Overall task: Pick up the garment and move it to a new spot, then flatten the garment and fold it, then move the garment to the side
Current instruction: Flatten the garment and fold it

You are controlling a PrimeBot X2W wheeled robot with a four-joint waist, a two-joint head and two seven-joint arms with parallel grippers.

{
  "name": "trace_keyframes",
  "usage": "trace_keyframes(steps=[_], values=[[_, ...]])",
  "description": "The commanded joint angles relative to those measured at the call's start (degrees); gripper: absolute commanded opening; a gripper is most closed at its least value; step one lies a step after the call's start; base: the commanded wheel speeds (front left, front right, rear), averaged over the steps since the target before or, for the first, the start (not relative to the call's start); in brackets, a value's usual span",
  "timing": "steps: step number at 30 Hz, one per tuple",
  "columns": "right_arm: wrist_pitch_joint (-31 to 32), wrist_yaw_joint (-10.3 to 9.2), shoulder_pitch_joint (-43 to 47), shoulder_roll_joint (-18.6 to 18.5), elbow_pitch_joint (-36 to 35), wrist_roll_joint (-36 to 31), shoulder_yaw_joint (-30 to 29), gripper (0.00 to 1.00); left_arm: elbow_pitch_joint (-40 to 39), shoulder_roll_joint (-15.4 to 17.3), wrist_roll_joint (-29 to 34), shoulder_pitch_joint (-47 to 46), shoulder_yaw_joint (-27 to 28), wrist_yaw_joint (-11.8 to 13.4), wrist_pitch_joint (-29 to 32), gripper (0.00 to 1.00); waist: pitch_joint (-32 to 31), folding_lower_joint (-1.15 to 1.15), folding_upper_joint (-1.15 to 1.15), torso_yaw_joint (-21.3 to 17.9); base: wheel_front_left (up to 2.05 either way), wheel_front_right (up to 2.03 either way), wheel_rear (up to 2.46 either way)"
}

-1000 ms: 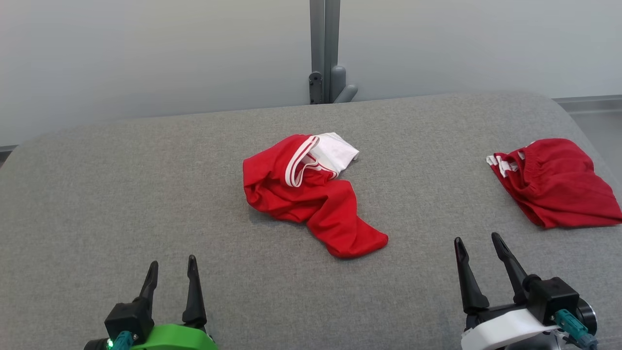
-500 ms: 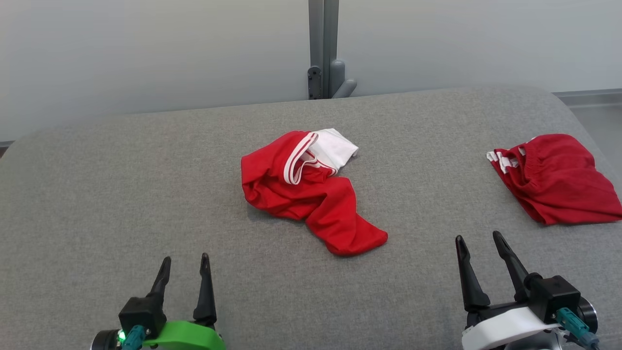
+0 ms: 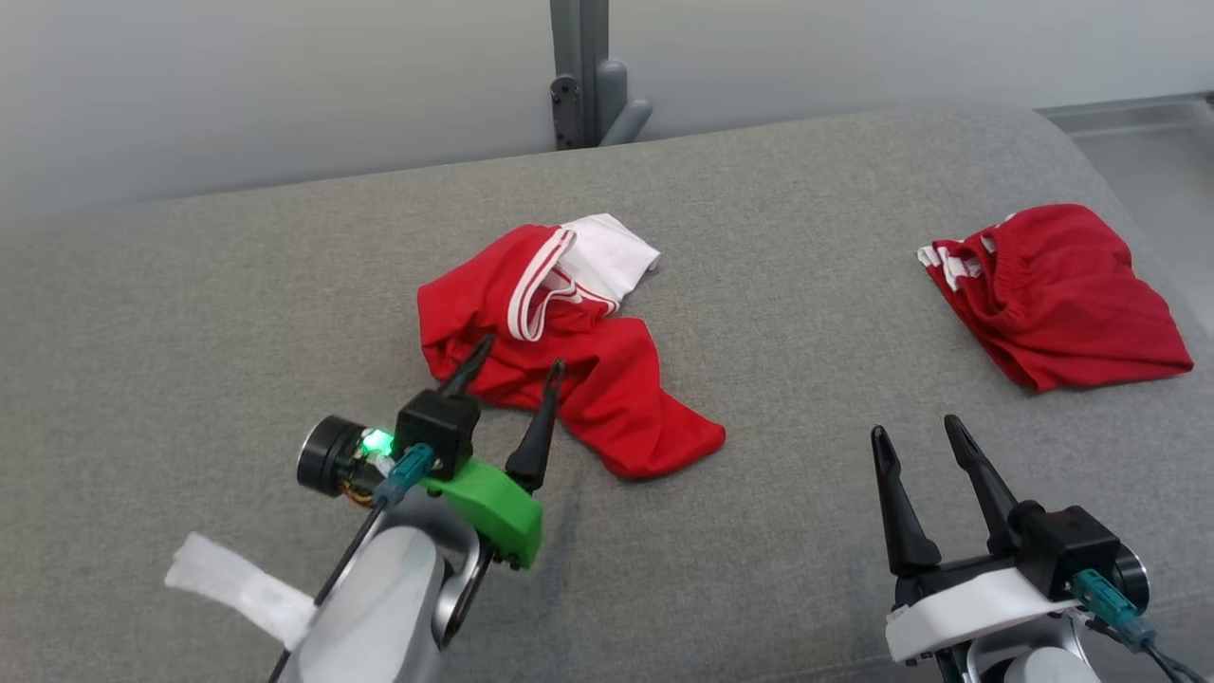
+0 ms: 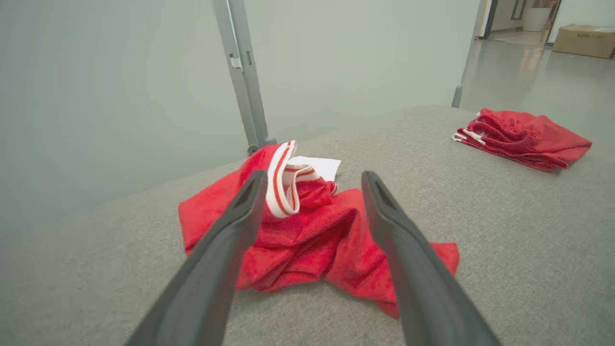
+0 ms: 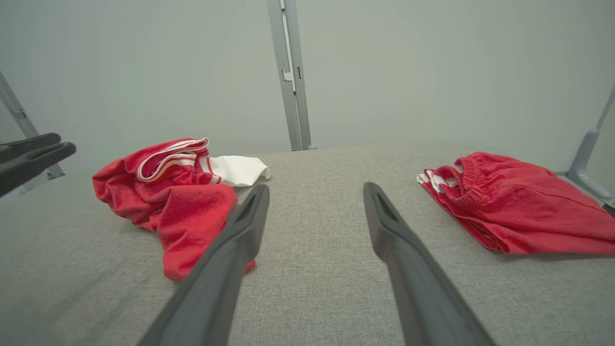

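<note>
A crumpled red garment [image 3: 560, 360] with white-striped trim and a white patch lies in the middle of the grey padded table [image 3: 237, 285]; it also shows as the red garment [image 4: 307, 230] in the left wrist view and the red garment [image 5: 178, 192] in the right wrist view. My left gripper [image 3: 517, 356] is open, its fingertips over the garment's near-left edge, nothing between them. My right gripper [image 3: 915, 432] stands open near the front right, apart from the cloth.
A second red garment [image 3: 1053, 294] lies folded at the table's far right, near the rounded edge. A grey metal post [image 3: 583, 71] rises behind the table against a pale wall. Bare grey surface lies at the left and front.
My left arm has reached forward and to the right, bringing its open fingers up to the garment's near edge. The camera has shifted, so the whole scene sits further left. The right gripper holds still.
</note>
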Motion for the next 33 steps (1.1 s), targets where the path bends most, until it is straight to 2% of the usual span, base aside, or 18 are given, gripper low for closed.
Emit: trace_keyframes(steps=[1, 6, 12, 19, 24, 25, 26, 27, 28, 29, 33], values=[[-0.4, -0.09, -1.2, -0.1, -0.1, 0.2, 0.2, 1.0, 1.9, 0.1, -0.2, -3.6, -1.7, -0.5, 0.8, 1.0, 3.8, 0.0, 0.0, -3.8, 0.0, 0.0, 0.0], [-0.5, -0.09, -3.0, -0.1, 0.5, 0.6, 0.5, 1.0, 8.8, 0.2, -1.3, -12.1, -5.3, -0.9, 2.3, 1.0, 7.4, 0.0, 0.0, -7.5, 0.0, 0.0, 0.0], [-0.5, -0.09, -4.6, -0.1, 1.3, 1.3, 1.2, 1.0, 19.6, 0.4, -1.6, -19.7, -5.1, 0.5, 4.6, 1.0, 10.1, 0.0, 0.0, -10.9, 0.0, 0.0, 0.0], [-0.5, -0.09, -5.3, -0.1, 1.5, 1.9, 0.9, 1.0, 27.9, 1.3, -2.5, -24.1, -3.4, 2.9, 4.4, 1.0, 10.9, 0.0, 0.0, -12.1, 0.0, 0.0, 0.0], [-0.5, -0.09, -5.6, -0.1, 1.8, 2.2, 1.3, 1.0, 33.7, 1.4, -2.4, -26.3, -2.9, 6.6, 6.0, 1.0, 10.6, 0.0, 0.0, -12.4, 0.0, 0.0, 0.0], [-0.5, -0.09, -5.6, -0.1, 1.8, 2.2, 1.3, 1.0, 34.7, 1.3, -2.3, -26.6, -3.1, 7.1, 6.6, 0.94, 10.5, 0.0, 0.0, -12.3, 0.0, 0.0, 0.0], [-0.5, -0.09, -5.6, -0.1, 1.8, 2.2, 1.4, 1.0, 35.6, 1.2, -2.1, -26.8, -3.4, 7.3, 7.1, 0.52, 10.3, 0.0, 0.0, -12.2, 0.0, 0.0, 0.0], [-0.5, -0.09, -5.6, -0.1, 1.9, 2.2, 1.4, 1.0, 36.4, 1.1, -2.1, -27.0, -3.7, 7.0, 7.8, 0.36, 10.2, 0.0, 0.0, -12.2, 0.0, 0.0, 0.0], [-0.5, -0.09, -5.6, -0.1, 1.9, 2.2, 1.4, 1.0, 37.0, 0.9, -2.4, -27.1, -4.1, 6.2, 8.5, 0.08, 10.1, 0.0, 0.0, -12.1, 0.0, 0.0, 0.0], [-0.5, -0.09, -5.6, -0.1, 1.9, 2.2, 1.4, 1.0, 37.7, 0.8, -2.7, -27.0, -4.4, 5.6, 9.1, 0.0, 10.0, 0.0, 0.0, -12.0, 0.0, 0.0, 0.0], [-0.5, -0.09, -5.4, -0.1, 1.8, 2.2, 1.3, 1.0, 37.6, 0.4, -3.1, -27.6, -5.3, 4.4, 7.7, 0.0, 9.4, 0.0, 0.0, -11.8, 0.0, 0.0, 0.0]])
